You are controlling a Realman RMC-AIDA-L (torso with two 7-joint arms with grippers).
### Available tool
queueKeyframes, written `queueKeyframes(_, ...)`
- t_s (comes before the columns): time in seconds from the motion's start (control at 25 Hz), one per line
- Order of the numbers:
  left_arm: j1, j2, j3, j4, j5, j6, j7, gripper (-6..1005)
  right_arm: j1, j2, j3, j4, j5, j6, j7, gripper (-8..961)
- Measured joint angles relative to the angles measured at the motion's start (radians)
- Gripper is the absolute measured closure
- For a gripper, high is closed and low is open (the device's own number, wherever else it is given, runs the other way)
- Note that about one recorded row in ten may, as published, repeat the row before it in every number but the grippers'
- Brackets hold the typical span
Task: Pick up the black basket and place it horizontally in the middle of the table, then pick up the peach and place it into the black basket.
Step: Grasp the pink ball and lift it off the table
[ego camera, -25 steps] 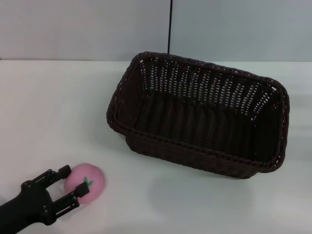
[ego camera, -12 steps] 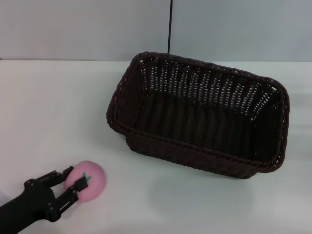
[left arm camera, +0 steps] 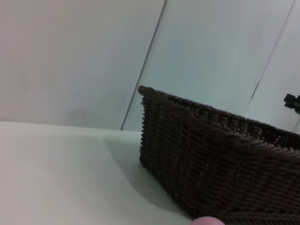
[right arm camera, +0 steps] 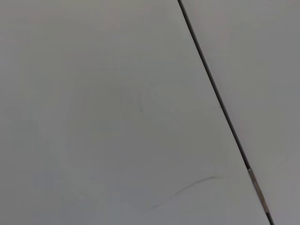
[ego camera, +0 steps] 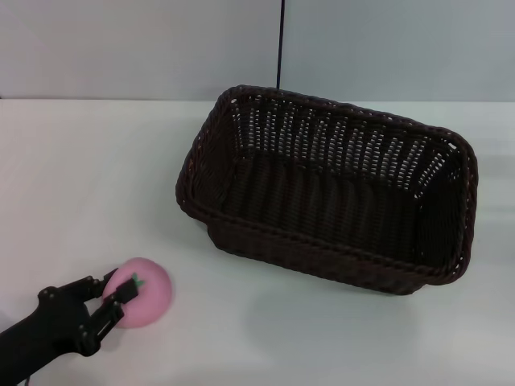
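Gripping peach w/ left gripper, near table edge; black basket holds 0 items.

The left gripper has narrowed its fingers against the peach at the lower left of the frame. The peach has shifted slightly left.

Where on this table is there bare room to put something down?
The table lies bare left of the black basket and along the near edge below it. The near-left corner is taken: the left gripper is closed on the peach there.
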Motion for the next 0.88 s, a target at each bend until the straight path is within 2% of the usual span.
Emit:
queueKeyframes(0.4, -0.019, 0.003, -0.028, -0.01, -0.007, 0.114, -0.013, 789, 0.001, 0.002, 0.017, 0.0, 0.0, 0.0, 0.0, 641)
queueKeyframes(0.76, -0.028, 0.003, -0.038, -0.011, -0.007, 0.145, -0.013, 855, 0.001, 0.003, 0.017, 0.0, 0.0, 0.0, 0.0, 641)
queueKeyframes(0.88, -0.034, 0.002, -0.071, -0.036, -0.012, 0.176, -0.013, 877, 0.0, 0.003, 0.017, 0.0, 0.0, 0.0, 0.0, 641)
